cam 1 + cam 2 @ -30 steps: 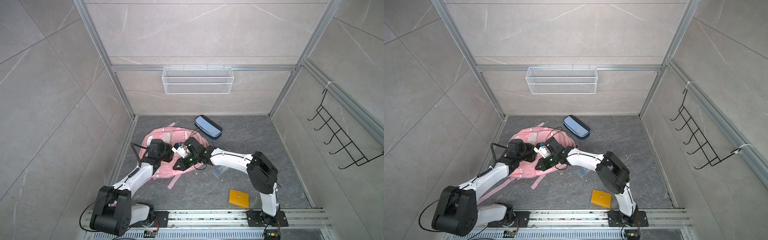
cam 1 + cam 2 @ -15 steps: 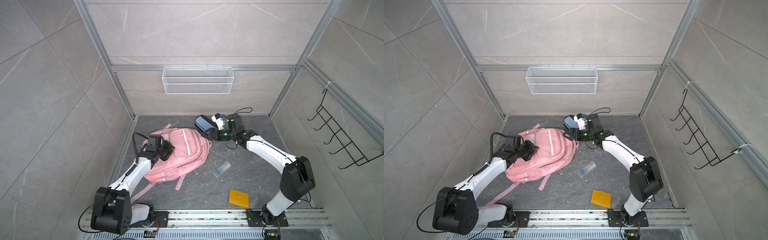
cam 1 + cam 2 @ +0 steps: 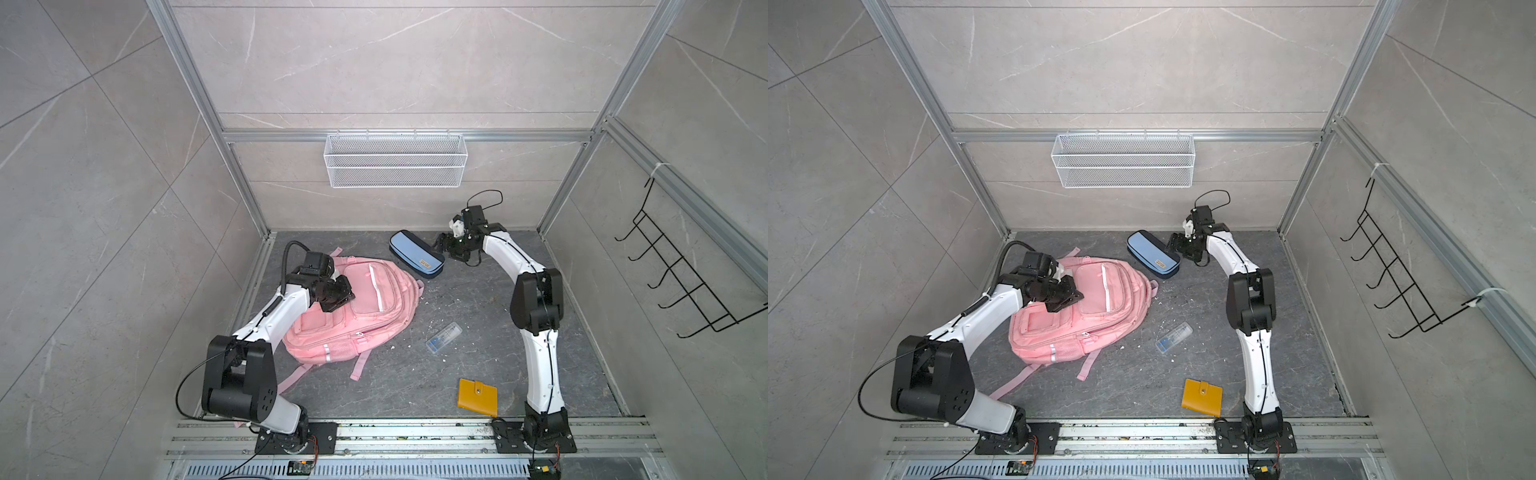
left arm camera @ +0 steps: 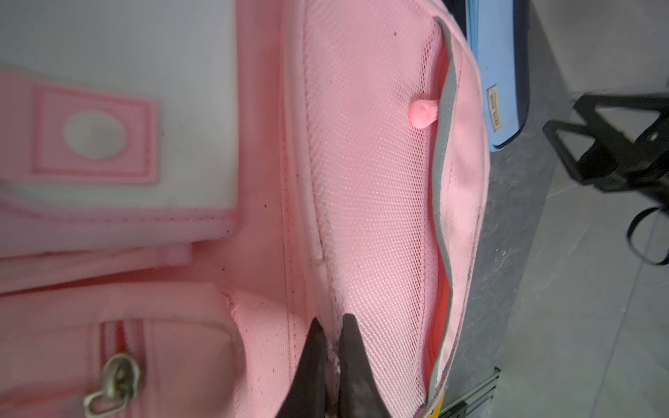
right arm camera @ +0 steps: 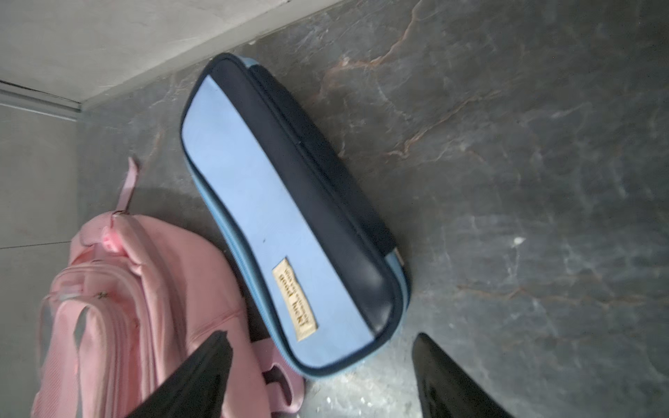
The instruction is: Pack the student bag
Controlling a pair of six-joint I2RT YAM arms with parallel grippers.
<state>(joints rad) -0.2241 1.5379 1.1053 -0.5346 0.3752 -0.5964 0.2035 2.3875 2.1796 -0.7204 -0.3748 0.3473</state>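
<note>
The student bag [image 3: 365,291] [image 3: 1096,291], a pink backpack, lies flat on the dark floor at the left, front pockets up. My left gripper [image 3: 348,297] [image 3: 1076,297] rests on its upper left part. In the left wrist view, that gripper [image 4: 333,320] is shut on a seam fold of the bag [image 4: 380,181] beside a mesh pocket. My right gripper [image 3: 440,243] [image 3: 1173,245] hovers at the back, open, just off the right end of a light-blue and navy pencil case [image 3: 417,253] [image 3: 1153,253]. In the right wrist view, the open gripper [image 5: 322,336] holds nothing; the case [image 5: 289,224] lies ahead beside the bag [image 5: 108,307].
A clear plastic box [image 3: 444,337] [image 3: 1174,337] lies mid-floor, right of the bag. A yellow wallet [image 3: 478,397] [image 3: 1202,397] sits near the front rail. A white wire basket [image 3: 395,160] hangs on the back wall and a black hook rack [image 3: 685,270] on the right wall.
My right gripper left the bag, opened, and swung to the back right, past the pencil case's right end. The bag now lies flatter and fully in view. The left gripper stays shut on it.
</note>
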